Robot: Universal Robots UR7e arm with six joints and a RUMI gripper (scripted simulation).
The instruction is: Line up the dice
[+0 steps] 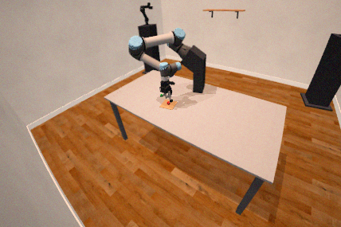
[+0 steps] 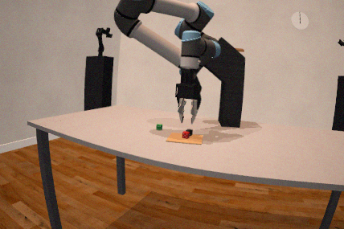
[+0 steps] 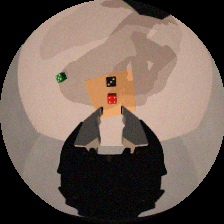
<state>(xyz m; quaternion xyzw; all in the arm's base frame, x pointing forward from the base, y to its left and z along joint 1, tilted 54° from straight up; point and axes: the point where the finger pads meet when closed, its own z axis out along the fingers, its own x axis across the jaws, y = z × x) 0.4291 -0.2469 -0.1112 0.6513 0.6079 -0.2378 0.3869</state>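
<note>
The small orange mat (image 2: 186, 140) lies on the table in front of the robot's base. A red die (image 2: 186, 134) and a black die (image 2: 189, 131) sit flat on it, close together. In the wrist view the red die (image 3: 112, 99) is nearer my fingers and the black die (image 3: 111, 80) is beyond it, both on the mat. A green die (image 2: 159, 127) lies off the mat on the bare table, to the left; it also shows in the wrist view (image 3: 61, 77). My gripper (image 2: 187, 120) (image 3: 111, 106) hangs above the mat, fingers pointing down, open a little and empty.
The robot's dark pedestal (image 2: 230, 87) stands on the table behind the mat. Dark pillars (image 2: 97, 83) stand on the floor beyond the table. The table's left edge (image 1: 131, 107) is a short way from the mat.
</note>
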